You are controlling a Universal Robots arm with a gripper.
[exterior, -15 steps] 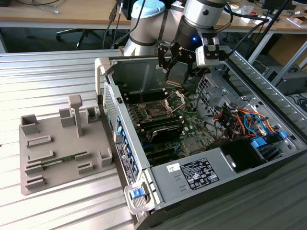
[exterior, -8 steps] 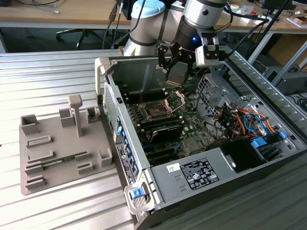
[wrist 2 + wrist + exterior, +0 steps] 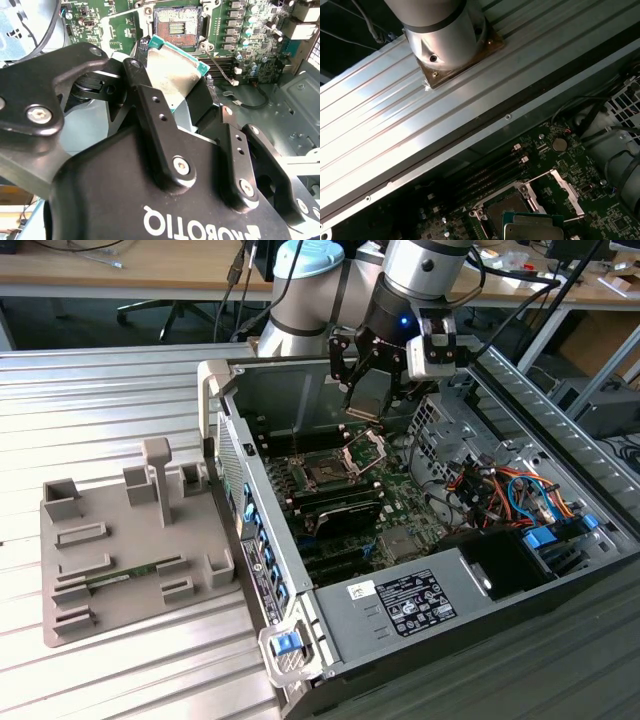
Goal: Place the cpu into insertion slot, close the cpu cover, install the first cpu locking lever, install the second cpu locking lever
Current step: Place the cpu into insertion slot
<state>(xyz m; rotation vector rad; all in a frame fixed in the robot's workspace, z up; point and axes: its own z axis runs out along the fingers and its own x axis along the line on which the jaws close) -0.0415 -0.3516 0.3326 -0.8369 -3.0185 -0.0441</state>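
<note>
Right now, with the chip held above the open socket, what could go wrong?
The black hand grips the small silvery-grey square cpu above the square dark insertion slot; a skewed descent could damage the slot's contacts. The thin silvery metal cpu cover stands raised beside the slot, so the cpu might catch it.

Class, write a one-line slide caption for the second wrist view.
The gripper holds the cpu by its edges above the empty insertion slot on the green motherboard.
</note>
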